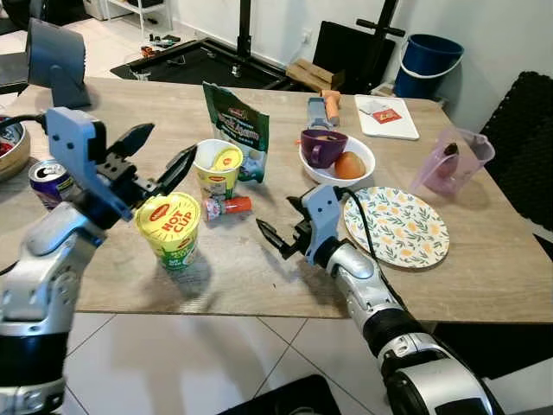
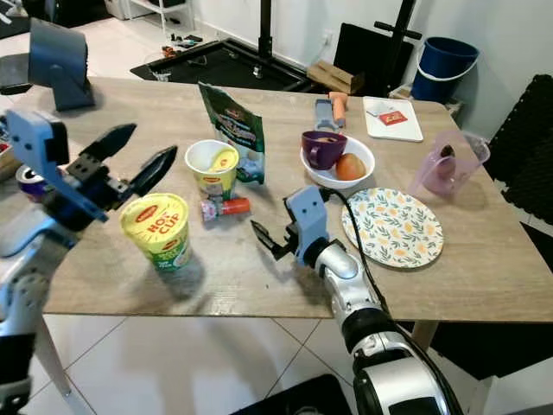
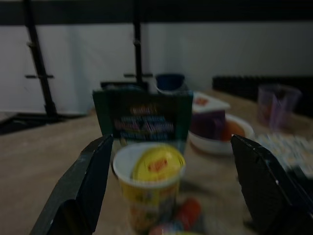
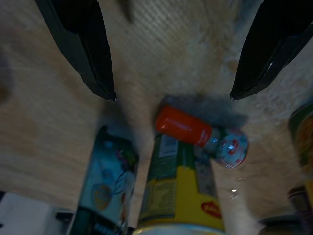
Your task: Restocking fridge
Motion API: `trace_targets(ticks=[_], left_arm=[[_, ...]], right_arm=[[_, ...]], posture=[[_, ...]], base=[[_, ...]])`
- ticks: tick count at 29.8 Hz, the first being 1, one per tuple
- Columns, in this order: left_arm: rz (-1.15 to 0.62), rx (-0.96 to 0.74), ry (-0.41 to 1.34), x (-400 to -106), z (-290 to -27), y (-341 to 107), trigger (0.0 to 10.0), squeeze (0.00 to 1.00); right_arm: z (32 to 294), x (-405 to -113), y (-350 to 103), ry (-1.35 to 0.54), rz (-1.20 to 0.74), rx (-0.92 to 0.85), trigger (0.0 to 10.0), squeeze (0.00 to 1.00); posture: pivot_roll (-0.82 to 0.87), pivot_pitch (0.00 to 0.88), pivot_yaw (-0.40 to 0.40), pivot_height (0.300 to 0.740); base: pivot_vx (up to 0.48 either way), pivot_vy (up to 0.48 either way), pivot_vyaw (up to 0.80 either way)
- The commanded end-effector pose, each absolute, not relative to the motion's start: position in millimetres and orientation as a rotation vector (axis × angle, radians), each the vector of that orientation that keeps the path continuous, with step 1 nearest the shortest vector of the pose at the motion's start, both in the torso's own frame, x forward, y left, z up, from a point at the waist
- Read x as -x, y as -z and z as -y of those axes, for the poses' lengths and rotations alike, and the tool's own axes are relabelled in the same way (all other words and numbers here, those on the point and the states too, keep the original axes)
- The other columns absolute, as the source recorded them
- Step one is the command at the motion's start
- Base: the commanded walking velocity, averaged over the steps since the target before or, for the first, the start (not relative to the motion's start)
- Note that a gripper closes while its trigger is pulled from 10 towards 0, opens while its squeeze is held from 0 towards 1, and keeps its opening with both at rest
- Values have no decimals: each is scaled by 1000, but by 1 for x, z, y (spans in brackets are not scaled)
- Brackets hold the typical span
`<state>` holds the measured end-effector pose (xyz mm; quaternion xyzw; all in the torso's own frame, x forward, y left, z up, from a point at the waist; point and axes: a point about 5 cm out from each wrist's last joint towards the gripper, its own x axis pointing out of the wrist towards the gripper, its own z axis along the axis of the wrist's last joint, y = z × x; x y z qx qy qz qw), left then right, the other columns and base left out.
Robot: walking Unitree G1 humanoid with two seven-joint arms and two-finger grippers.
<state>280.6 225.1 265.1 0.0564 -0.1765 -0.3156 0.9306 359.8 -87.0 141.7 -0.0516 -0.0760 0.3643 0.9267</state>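
A green and yellow Hot Cup noodle cup (image 1: 170, 226) stands near the table's front edge. My left gripper (image 1: 159, 153) hovers open just above and behind it, holding nothing. Beyond it stand a second yellow cup (image 1: 216, 169) with its lid peeled back and a green snack bag (image 1: 235, 130). A small bottle with a red cap (image 1: 226, 207) lies on its side beside that cup. My right gripper (image 1: 282, 226) is low over the table, open and empty. It points at the small bottle (image 4: 195, 129) from a short way off.
A white bowl (image 1: 367, 156) holds a purple cup and an orange fruit. To the right are a floral plate (image 1: 397, 226) and a purple jug (image 1: 451, 160). A soda can (image 1: 50, 181) stands at the left. A blue bucket (image 1: 429, 62) is on the floor beyond the wooden table (image 1: 259, 277).
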Motion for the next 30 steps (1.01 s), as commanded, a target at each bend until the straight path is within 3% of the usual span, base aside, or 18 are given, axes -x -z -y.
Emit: trace_targets(ticks=[1,6,9,18,26,30], left_arm=[[352,-141,677,-273,-229,-270,10000,0],[222,-196,773,-242,-249,-261,10000,0],[154,-255,721,-231,-266,-259,10000,0],[182,-306,484,-232,-296,-264,10000,0],[155,-266,412,-236,-303,-249,10000,0],[98,-254,485,-231,-302,-232,10000,0]], right_arm=[[89,-357,-139,-769,149,96,10000,0],[94,-352,-135,-849,133,94,10000,0],[93,-348,-134,-908,130,79,10000,0],[78,-333,-126,-1049,116,63,10000,0],[65,-321,-121,-1133,105,38,10000,0],[62,-317,-120,-1158,101,34,10000,0]], posture=[[138,166,-63,740],[138,166,-63,740],[138,166,-63,740],[161,179,-80,740],[158,184,-80,740],[153,190,-81,740]], base=[[0,0,0],[0,0,0],[0,0,0],[0,0,0],[0,0,0],[0,0,0]])
